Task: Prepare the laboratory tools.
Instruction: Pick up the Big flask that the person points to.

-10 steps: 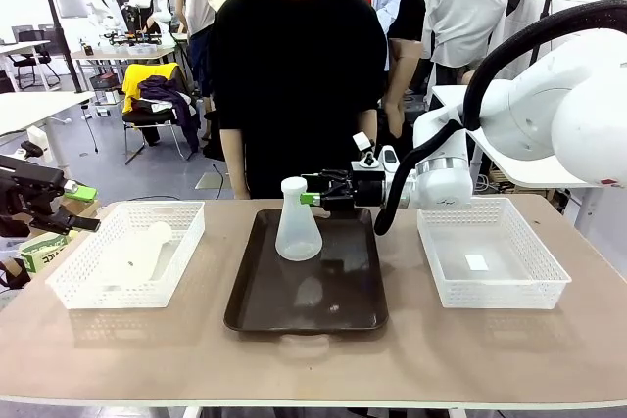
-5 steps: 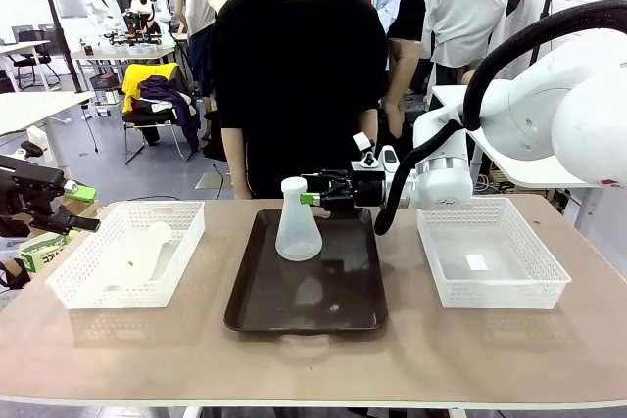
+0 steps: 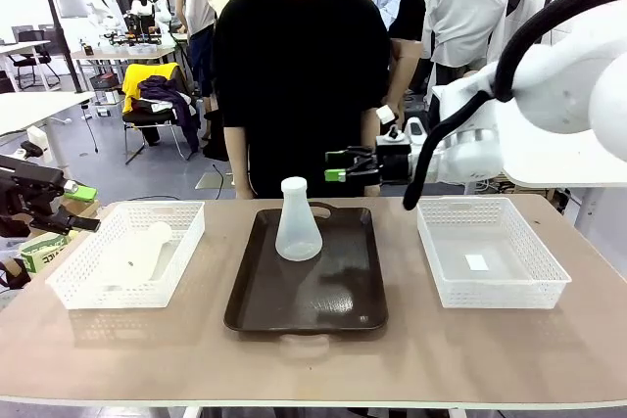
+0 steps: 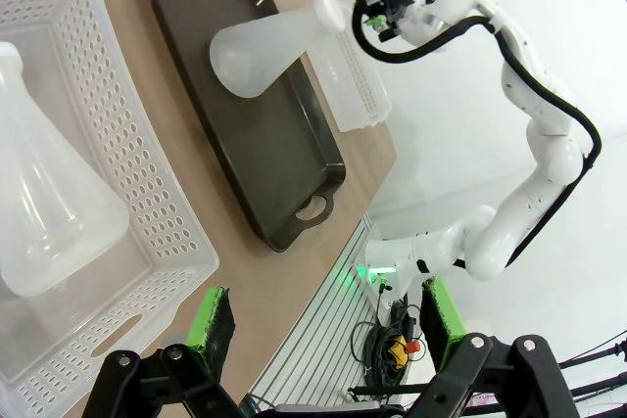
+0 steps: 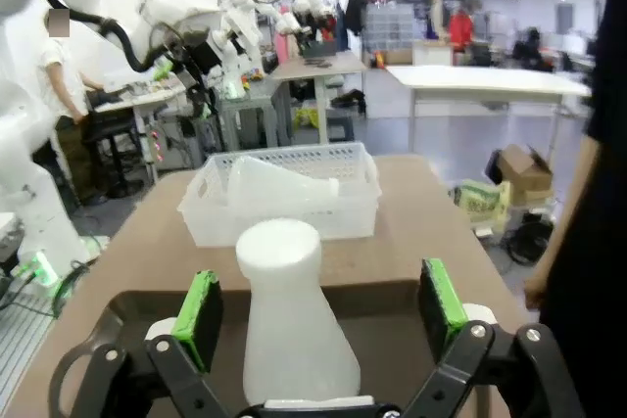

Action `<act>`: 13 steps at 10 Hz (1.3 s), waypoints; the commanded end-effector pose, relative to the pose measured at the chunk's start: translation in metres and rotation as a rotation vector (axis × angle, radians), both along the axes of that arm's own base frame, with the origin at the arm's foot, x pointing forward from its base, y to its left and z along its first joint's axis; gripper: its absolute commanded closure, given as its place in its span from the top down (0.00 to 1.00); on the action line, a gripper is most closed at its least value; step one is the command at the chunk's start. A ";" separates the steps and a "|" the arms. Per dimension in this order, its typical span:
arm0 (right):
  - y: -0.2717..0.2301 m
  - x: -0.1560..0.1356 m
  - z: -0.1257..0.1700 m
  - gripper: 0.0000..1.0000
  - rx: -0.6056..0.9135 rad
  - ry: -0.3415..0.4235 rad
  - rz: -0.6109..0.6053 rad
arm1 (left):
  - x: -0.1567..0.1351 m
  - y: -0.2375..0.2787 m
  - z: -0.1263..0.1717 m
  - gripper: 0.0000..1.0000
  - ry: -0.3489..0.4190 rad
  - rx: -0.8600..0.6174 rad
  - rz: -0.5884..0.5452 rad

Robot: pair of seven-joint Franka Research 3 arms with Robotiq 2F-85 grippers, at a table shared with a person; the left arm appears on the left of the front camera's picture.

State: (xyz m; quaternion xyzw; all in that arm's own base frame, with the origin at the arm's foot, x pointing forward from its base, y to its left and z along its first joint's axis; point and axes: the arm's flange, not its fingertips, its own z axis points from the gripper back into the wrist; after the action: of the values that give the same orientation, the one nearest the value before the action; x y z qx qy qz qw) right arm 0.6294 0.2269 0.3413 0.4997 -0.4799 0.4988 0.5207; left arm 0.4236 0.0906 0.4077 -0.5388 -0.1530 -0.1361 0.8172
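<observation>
Front view: your right gripper [image 3: 336,165], jaws apart, hangs near the upright conical flask [image 3: 297,227]; swing low and you could topple it.

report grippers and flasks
Left gripper, right gripper open, empty. One frosted-white plastic conical flask upright on dark brown tray, other flask lying in white mesh basket. Nothing blocking.

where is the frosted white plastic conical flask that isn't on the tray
In the front view the frosted white flask lies inside the white mesh basket on the robot's left, beside the dark brown handled tray.
</observation>
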 end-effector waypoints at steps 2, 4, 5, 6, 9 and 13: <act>-0.049 -0.030 0.036 1.00 -0.295 0.062 -0.161 | 0.001 0.002 0.003 1.00 -0.005 -0.016 0.001; -0.085 -0.049 0.066 1.00 -0.492 0.120 -0.270 | 0.001 0.002 0.003 1.00 -0.005 -0.016 0.001; -0.104 -0.059 0.083 1.00 -0.578 0.150 -0.345 | 0.001 0.002 0.003 1.00 -0.005 -0.016 0.001; -0.120 -0.069 0.098 1.00 -0.634 0.164 -0.417 | 0.001 0.002 0.003 1.00 -0.005 -0.016 0.001; -0.159 -0.095 0.111 1.00 -0.802 0.320 -0.547 | 0.001 0.002 0.003 1.00 -0.005 -0.016 0.001; -0.190 -0.108 0.092 1.00 -0.817 0.414 -0.622 | 0.001 0.002 0.003 1.00 -0.005 -0.016 0.001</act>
State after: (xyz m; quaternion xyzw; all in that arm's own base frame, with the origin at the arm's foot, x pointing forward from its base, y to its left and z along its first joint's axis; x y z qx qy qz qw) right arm 0.5254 0.0358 0.4292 0.1664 -0.2484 0.3634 0.8823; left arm 0.4238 0.0907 0.4079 -0.5388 -0.1531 -0.1361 0.8171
